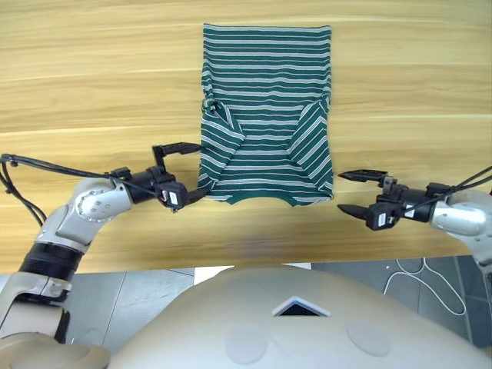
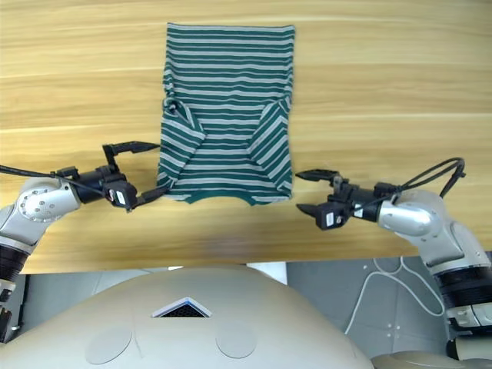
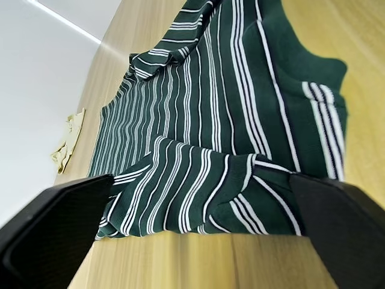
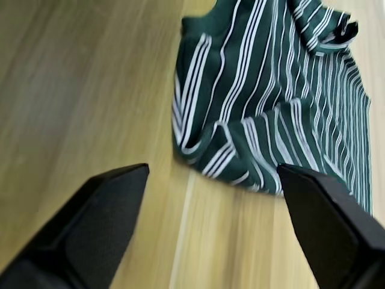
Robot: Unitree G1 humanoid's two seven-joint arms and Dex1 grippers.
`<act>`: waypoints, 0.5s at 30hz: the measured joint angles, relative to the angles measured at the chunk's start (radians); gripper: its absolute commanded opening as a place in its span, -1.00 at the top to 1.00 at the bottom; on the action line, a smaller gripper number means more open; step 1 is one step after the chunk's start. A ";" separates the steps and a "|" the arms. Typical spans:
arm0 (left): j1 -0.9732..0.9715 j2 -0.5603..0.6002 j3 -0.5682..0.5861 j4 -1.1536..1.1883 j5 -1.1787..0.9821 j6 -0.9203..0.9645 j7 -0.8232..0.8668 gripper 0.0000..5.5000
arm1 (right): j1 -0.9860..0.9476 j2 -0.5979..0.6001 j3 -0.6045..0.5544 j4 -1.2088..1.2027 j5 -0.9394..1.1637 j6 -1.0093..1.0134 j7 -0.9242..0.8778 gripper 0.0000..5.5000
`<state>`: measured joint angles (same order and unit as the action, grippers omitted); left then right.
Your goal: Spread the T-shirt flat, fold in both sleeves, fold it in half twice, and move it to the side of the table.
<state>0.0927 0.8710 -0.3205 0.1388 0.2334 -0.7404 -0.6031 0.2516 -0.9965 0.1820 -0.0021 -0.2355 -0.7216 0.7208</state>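
A dark green T-shirt [image 1: 265, 108] with white stripes lies flat on the wooden table [image 1: 92, 84], collar toward me, both sleeves folded in over the body. My left gripper [image 1: 186, 171] is open at the shirt's near left corner, its lower finger touching or just under the shoulder edge. The shirt's folded sleeve [image 3: 198, 186] lies between those fingers [image 3: 54, 223] in the left wrist view. My right gripper [image 1: 360, 192] is open a little to the right of the shirt's near right corner [image 4: 198, 144], apart from the cloth.
The table's near edge [image 1: 231, 265] runs just below both grippers, with grey floor and a white cable [image 1: 423, 288] beyond it. Bare wood lies left and right of the shirt. A small crumpled scrap [image 3: 67, 141] lies by the table's far edge in the left wrist view.
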 measured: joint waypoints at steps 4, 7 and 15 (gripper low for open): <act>0.011 0.021 0.002 -0.015 -0.026 -0.019 -0.008 -0.96 | -0.026 0.008 0.026 0.005 -0.007 0.000 -0.001 -0.44; 0.021 -0.003 0.019 -0.048 -0.082 -0.021 -0.017 -0.96 | -0.039 0.022 0.039 0.008 -0.018 0.003 -0.004 -0.44; 0.071 0.031 0.068 -0.215 -0.284 -0.024 -0.098 -0.96 | -0.076 0.040 0.066 0.021 -0.030 0.006 -0.018 -0.44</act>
<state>0.1641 0.9023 -0.2528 -0.0765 -0.0508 -0.7647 -0.7009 0.1754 -0.9569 0.2477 0.0185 -0.2656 -0.7158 0.7025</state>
